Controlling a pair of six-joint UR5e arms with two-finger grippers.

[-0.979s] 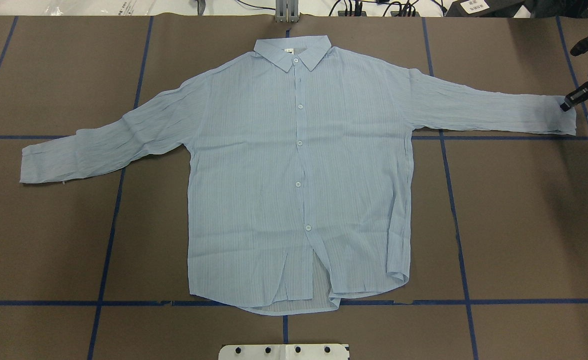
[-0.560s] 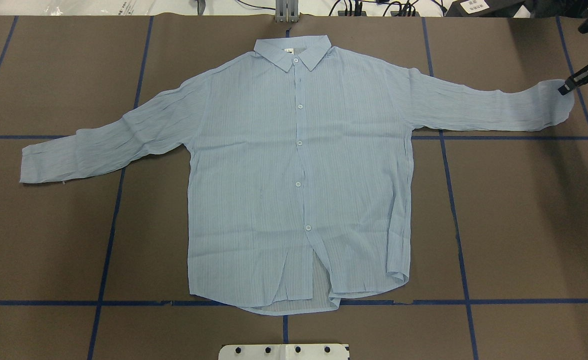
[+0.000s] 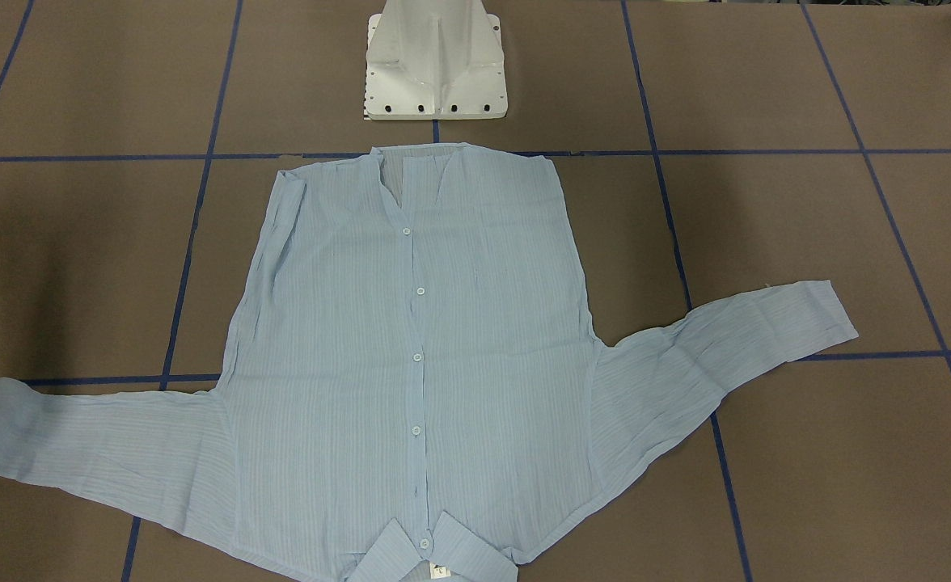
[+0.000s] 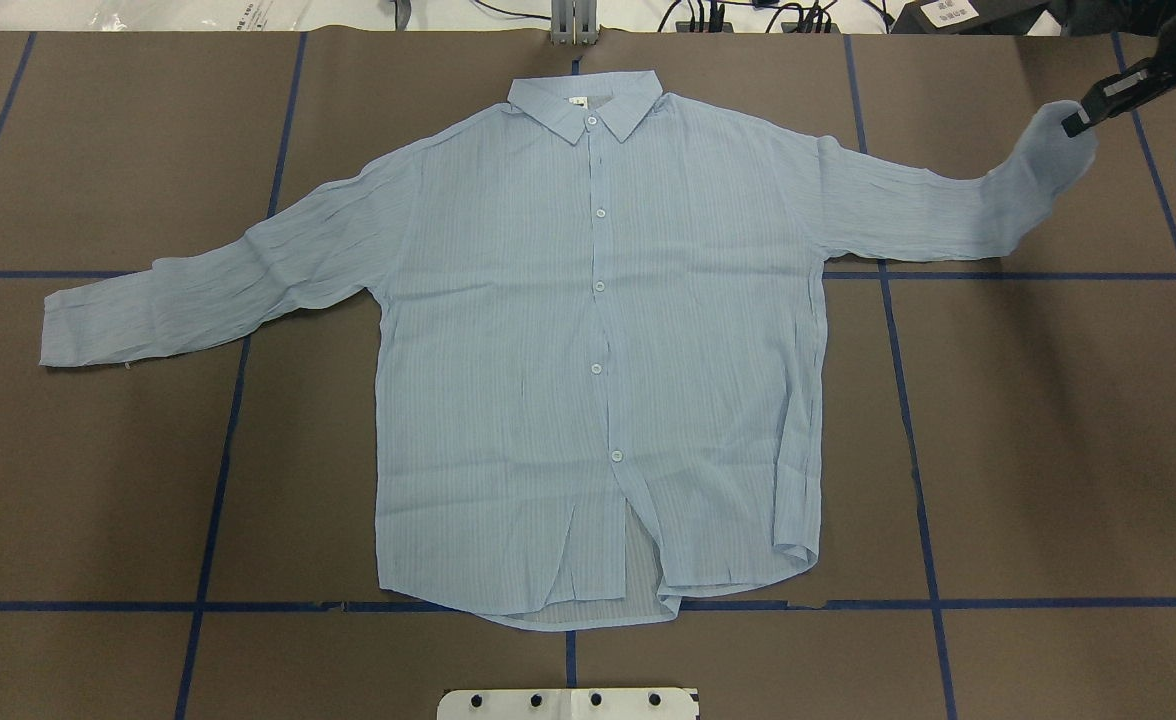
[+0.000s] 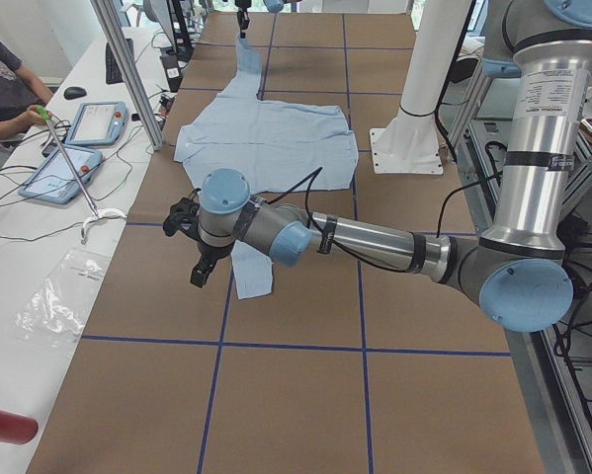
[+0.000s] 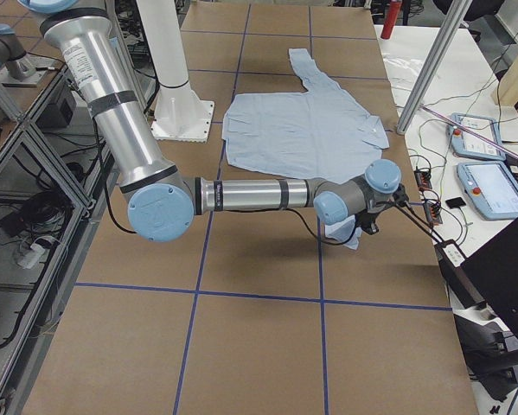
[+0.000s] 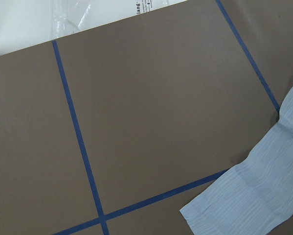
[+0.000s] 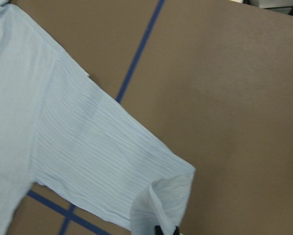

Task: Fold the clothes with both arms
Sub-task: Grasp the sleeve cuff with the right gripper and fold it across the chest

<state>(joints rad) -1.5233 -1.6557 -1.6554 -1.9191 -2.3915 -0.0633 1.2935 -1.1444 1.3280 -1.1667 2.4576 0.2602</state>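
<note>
The light blue shirt [image 4: 598, 350] lies flat and buttoned on the brown table, collar at the far side. My right gripper [image 4: 1080, 118] is shut on the cuff [image 4: 1048, 150] of the sleeve on my right and holds it raised off the table. In the right wrist view the cuff [image 8: 161, 196] curls up into a black fingertip [image 8: 158, 229]. The other sleeve [image 4: 148, 310] lies flat. My left gripper [image 5: 199, 269] shows only in the exterior left view, hovering beside that sleeve's cuff [image 5: 251, 276]; I cannot tell whether it is open or shut. The left wrist view shows the cuff [image 7: 249, 200] at its lower right.
The white pedestal base [image 3: 435, 65] stands at the near edge behind the hem. Blue tape lines [image 4: 218, 450] grid the table. Tablets and cables [image 5: 78, 148] lie on a side bench, where a person's hand holds a stick, beside a plastic bag [image 5: 63, 296].
My right gripper has lifted the sleeve cuff off the table and carried it toward the far side and inward. The sleeve end now bends upward. The rest of the shirt has not moved.
</note>
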